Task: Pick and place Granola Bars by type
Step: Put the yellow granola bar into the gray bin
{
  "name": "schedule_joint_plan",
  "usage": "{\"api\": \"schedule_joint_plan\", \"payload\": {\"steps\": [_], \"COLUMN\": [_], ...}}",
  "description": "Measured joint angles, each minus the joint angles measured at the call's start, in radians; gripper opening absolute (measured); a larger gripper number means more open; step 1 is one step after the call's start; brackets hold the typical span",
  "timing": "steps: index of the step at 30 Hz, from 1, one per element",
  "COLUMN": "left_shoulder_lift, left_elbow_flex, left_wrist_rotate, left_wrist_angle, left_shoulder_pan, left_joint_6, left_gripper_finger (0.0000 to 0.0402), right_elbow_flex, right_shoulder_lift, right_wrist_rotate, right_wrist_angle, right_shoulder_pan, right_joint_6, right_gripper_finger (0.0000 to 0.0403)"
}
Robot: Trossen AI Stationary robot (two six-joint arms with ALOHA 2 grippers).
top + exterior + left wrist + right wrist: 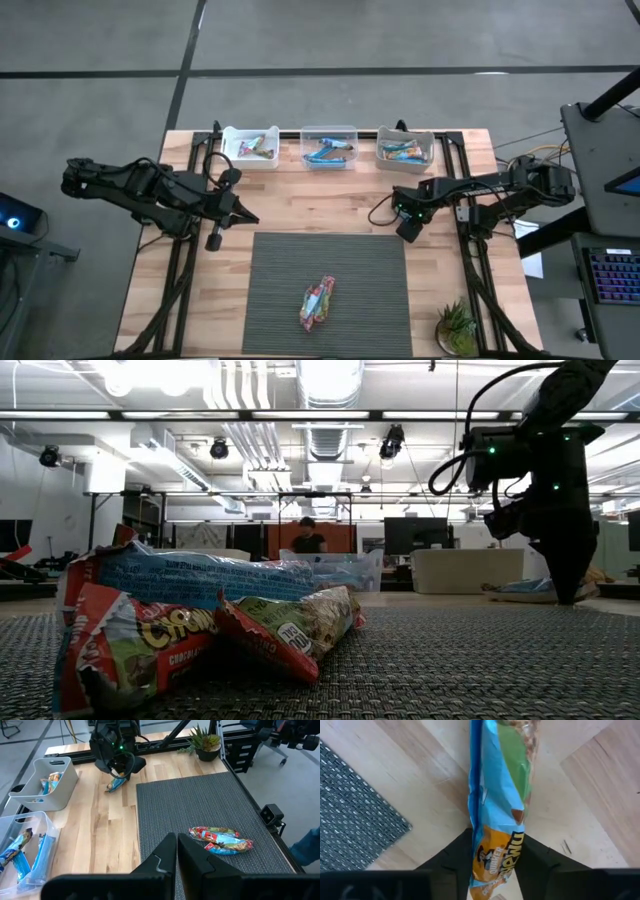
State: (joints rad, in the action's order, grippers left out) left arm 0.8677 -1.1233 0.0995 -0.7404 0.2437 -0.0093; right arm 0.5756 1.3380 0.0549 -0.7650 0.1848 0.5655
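A blue, green and orange granola bar (500, 795) lies on the bare wood just off the dark mat's (330, 290) far right corner. My right gripper (497, 852) points down over it (408, 230), its fingers closed in on the bar's orange end. A small pile of granola bars (318, 303) in red, green and blue wrappers lies on the mat's near part (220, 840). My left gripper (245, 214) hangs shut above the table's left side, holding nothing (177, 855). My right gripper pinches the bar near its orange end (495, 865), one finger against each long edge. The fingers (457, 855) come from above, pointing down, and lie across the bar. The bar lies flat on the wood, its blue and green length reaching out beyond the fingers.
Three small bins stand in a row at the far edge: a white one (250, 147), a clear one (329, 147) and a white one (405, 148), each with bars inside. A potted plant (457, 328) stands at the near right corner. A person (307, 535) sits far behind the table.
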Motion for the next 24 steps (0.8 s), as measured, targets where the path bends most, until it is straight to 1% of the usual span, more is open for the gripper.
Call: {"api": "schedule_joint_plan", "payload": {"steps": [5,8,16,20,24], "left_shoulder_lift": [0.000,0.000,0.000,0.000,0.000], "left_elbow_flex": [0.000,0.000,0.000,0.000,0.000], "left_wrist_rotate": [0.000,0.000,0.000,0.000,0.000], "left_wrist_angle": [0.000,0.000,0.000,0.000,0.000], "left_shoulder_pan": [0.000,0.000,0.000,0.000,0.000], "left_joint_6": [-0.004,-0.012,-0.014,-0.014,-0.014], "left_gripper_finger": [0.0000,0.0000,0.0000,0.0000,0.0000], "right_elbow_flex": [0.000,0.001,0.002,0.003,0.027], "right_shoulder_lift": [0.000,0.000,0.001,0.000,0.000], "right_wrist_rotate": [-0.001,0.001,0.006,0.008,0.016], "right_wrist_angle": [0.004,0.006,0.011,0.012,0.016], "right_shoulder_pan": [0.000,0.000,-0.001,-0.001,-0.002], "right_joint_6": [0.003,0.003,0.006,0.007,0.007], "right_gripper_finger": [0.0089,0.0078,0.0077,0.0070,0.0067]}}
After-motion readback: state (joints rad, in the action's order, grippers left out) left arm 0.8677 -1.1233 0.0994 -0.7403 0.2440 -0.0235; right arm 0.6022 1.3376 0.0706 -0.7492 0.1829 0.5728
